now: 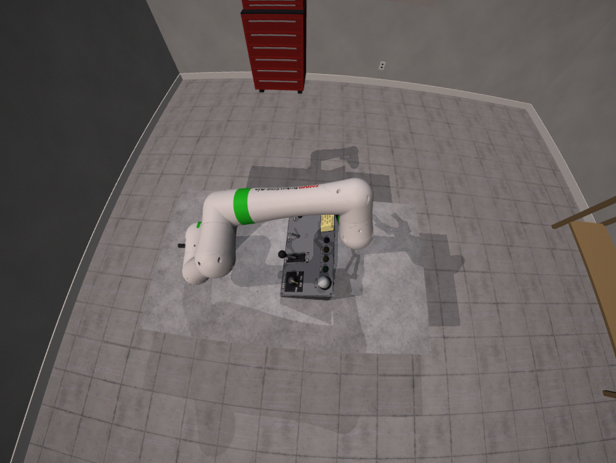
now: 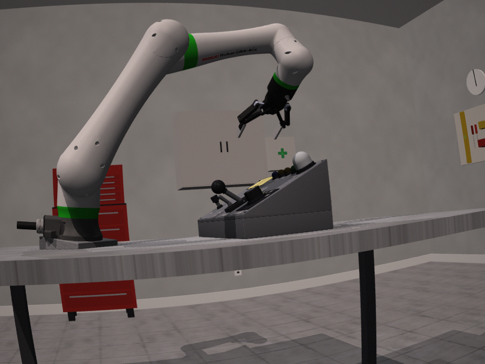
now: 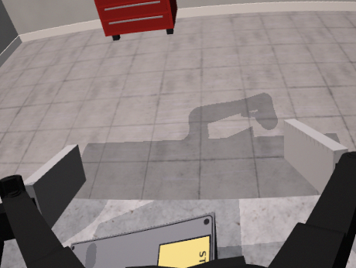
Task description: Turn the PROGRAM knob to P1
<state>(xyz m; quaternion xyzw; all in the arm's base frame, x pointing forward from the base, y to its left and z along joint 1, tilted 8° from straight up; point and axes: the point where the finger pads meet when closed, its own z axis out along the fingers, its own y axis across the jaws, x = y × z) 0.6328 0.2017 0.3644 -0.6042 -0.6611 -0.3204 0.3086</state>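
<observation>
From the top view, the console is seen lying on the table with its long axis running from the near edge toward the far wall, its far end partly covered by the white arm. On its panel a yellow label, a column of dark round buttons, a white dome and a black ball-ended lever can be made out; the PROGRAM knob cannot be singled out, nor the way it points, the markings being too small. A red tool cabinet is set against the far wall. In the exterior view, the console is shown as a wedge whose sloped face rises toward the white dome, with the lever at its low end. The gripper is held in the air above the sloped face, apart from it, with the jaws spread to their widest and nothing between them. In the wrist view, the two pale fingers are seen far apart at the frame's sides, touching nothing, and below them a corner of the console with the yellow label is visible.
</observation>
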